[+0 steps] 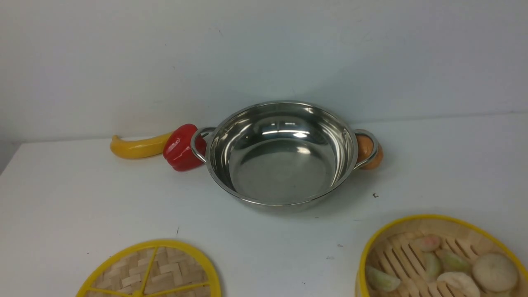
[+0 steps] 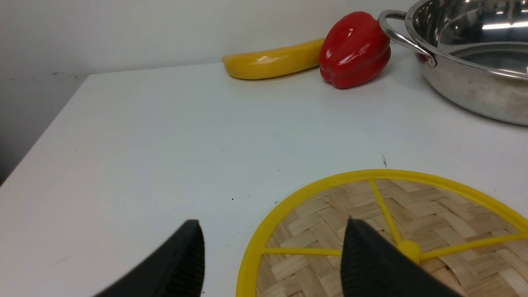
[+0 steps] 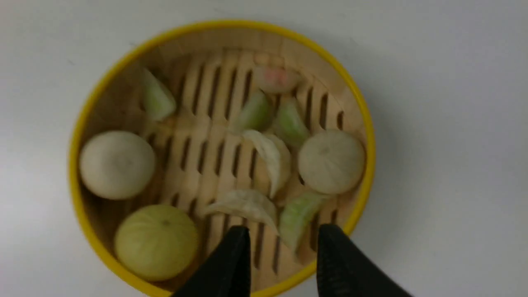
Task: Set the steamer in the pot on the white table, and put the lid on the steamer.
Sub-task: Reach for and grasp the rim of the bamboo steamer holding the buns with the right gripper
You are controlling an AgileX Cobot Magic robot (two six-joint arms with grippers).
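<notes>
The shiny steel pot (image 1: pixel 282 154) stands empty mid-table on the white table (image 1: pixel 82 198). The lid (image 1: pixel 152 272), a woven disc with a yellow rim and spokes, lies flat at the front left. The steamer (image 1: pixel 429 217), a yellow-rimmed basket holding dumplings and buns, sits at the front right. Neither gripper shows in the front view. My left gripper (image 2: pixel 274 231) is open and empty, hovering astride the rim of the lid (image 2: pixel 445 214). My right gripper (image 3: pixel 282 235) is open and empty above the steamer (image 3: pixel 222 25), just inside its rim.
A red bell pepper (image 1: pixel 181 148) and a yellow banana (image 1: pixel 138 147) lie by the pot's left handle. An orange round object (image 1: pixel 373 154) sits behind the right handle. The table's left edge (image 2: pixel 45 136) shows in the left wrist view. A white wall rises behind.
</notes>
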